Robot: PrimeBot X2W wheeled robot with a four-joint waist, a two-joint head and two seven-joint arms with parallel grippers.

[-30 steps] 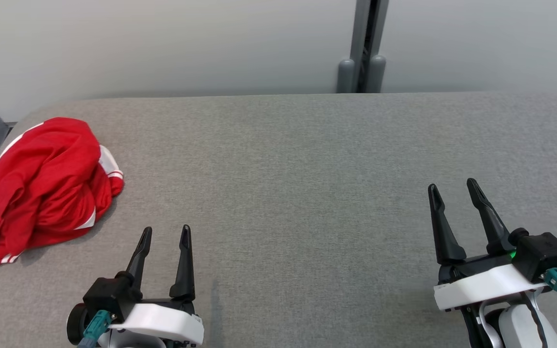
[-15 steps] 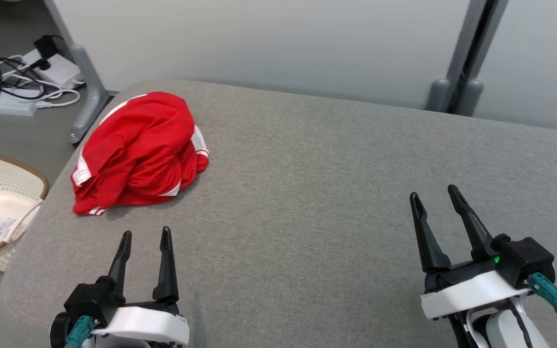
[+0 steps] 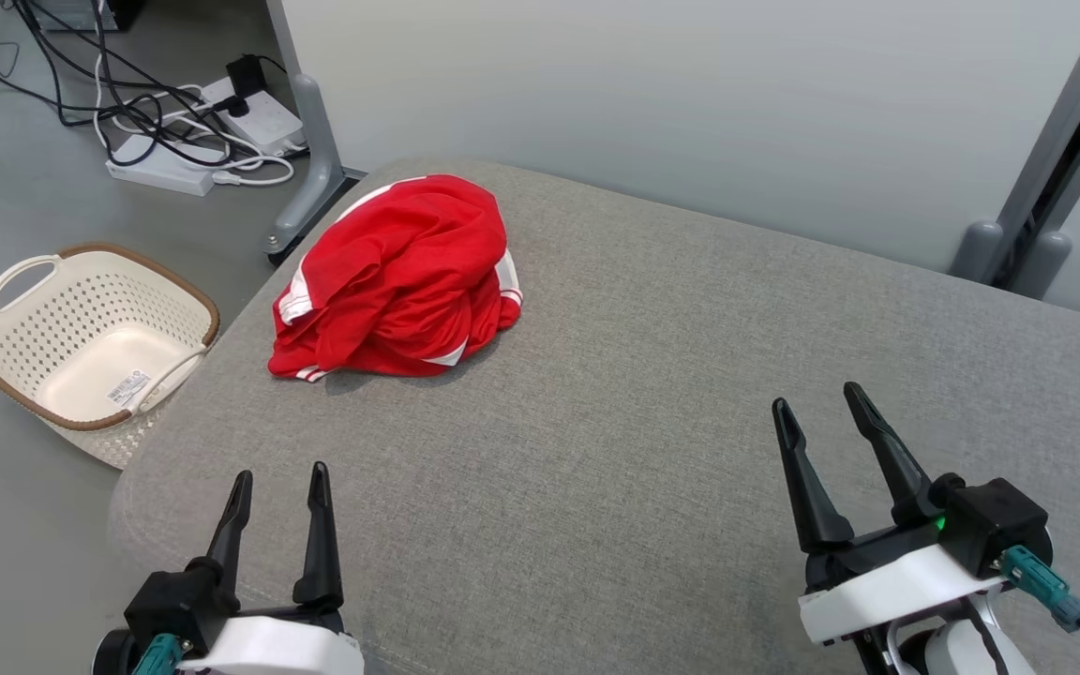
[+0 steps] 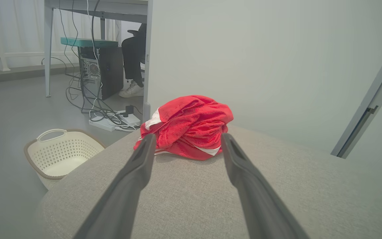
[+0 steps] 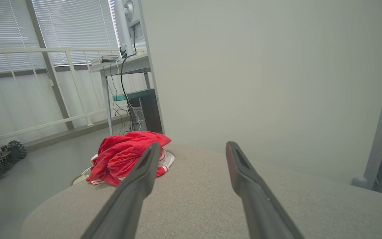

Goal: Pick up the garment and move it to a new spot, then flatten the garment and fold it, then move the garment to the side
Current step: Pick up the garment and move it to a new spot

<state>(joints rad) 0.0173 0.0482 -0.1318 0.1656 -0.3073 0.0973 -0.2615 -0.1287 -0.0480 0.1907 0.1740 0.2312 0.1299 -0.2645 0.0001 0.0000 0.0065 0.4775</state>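
Note:
The garment (image 3: 399, 281) is a crumpled red piece with white stripes, heaped near the far left corner of the grey padded table (image 3: 652, 375). It also appears as a red mound (image 4: 187, 127) straight ahead in the left wrist view, and as the same heap (image 5: 121, 157) ahead to the left in the right wrist view. My left gripper (image 3: 279, 476) hovers open over the table's near left edge, well short of the garment. Far to the right, my right gripper (image 3: 819, 399) stands open with nothing between its fingers.
A cream perforated basket (image 3: 81, 342) sits on the floor left of the table. Power strips and cables (image 3: 184, 131) lie on the floor behind it, next to a grey partition foot (image 3: 301, 202). A pale wall (image 3: 690, 112) runs along the table's far side.
The head camera has swung left, bringing the basket, floor and cables into view. The garment lies as before. Both grippers stay open and keep about their same places in the picture.

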